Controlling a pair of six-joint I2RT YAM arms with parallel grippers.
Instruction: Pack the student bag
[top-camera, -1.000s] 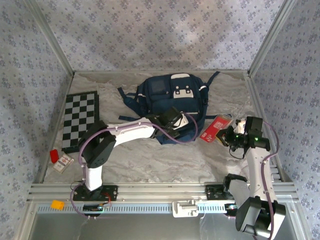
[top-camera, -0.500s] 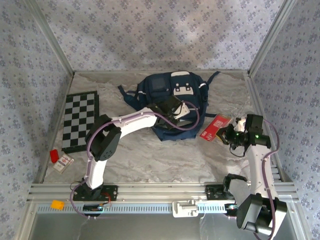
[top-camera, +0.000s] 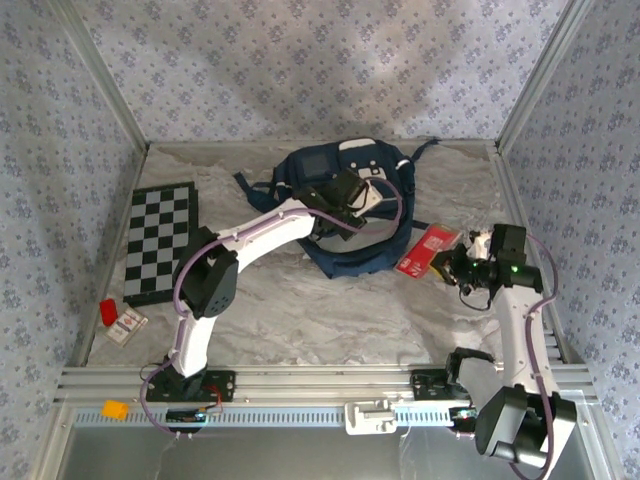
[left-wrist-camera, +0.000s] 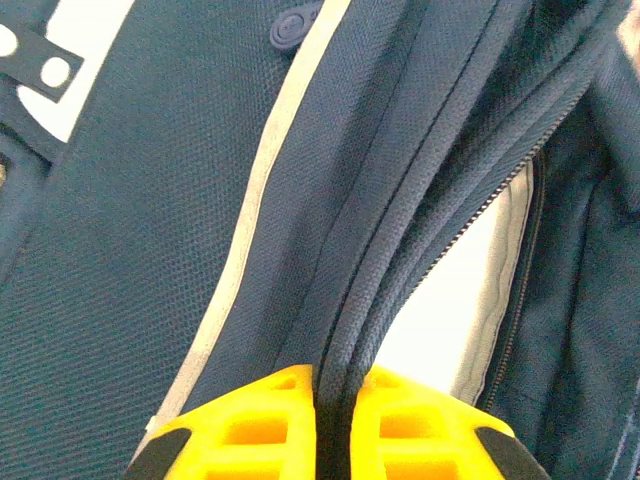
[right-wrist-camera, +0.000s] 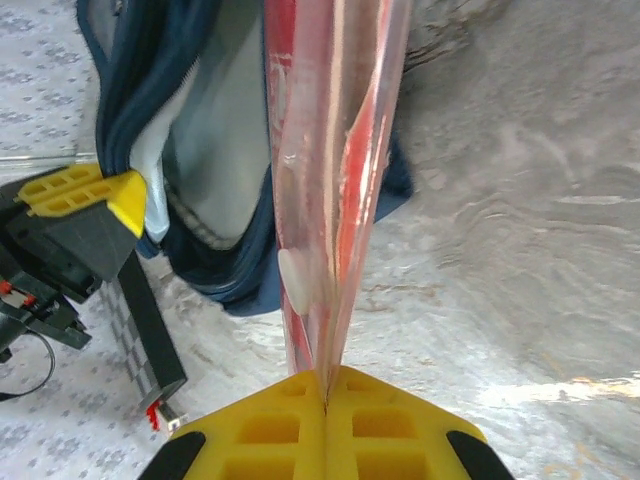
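Observation:
The student bag (top-camera: 372, 256), navy with white stripes, lies at the back middle of the table. My left gripper (top-camera: 350, 200) is shut on the rim of its open zip; in the left wrist view the yellow fingers (left-wrist-camera: 260, 430) pinch that folded navy edge (left-wrist-camera: 345, 330), and pale lining (left-wrist-camera: 450, 310) shows beside it. To the right, my right gripper (top-camera: 450, 264) is shut on a red and clear plastic pouch (top-camera: 424, 250). In the right wrist view the pouch (right-wrist-camera: 330, 180) stands up from the pads (right-wrist-camera: 290, 430), pointing towards the bag's open mouth (right-wrist-camera: 215, 150).
A folded chessboard (top-camera: 160, 240) lies at the left. Near the front left are a small red block (top-camera: 108, 311) and a small card box (top-camera: 128, 326). An orange piece (top-camera: 115, 409) rests on the front rail. Patterned walls close in three sides.
The left gripper has shut on the bag's zip rim and drawn it up and towards the back, lifting the opening. The right gripper has barely moved with the pouch.

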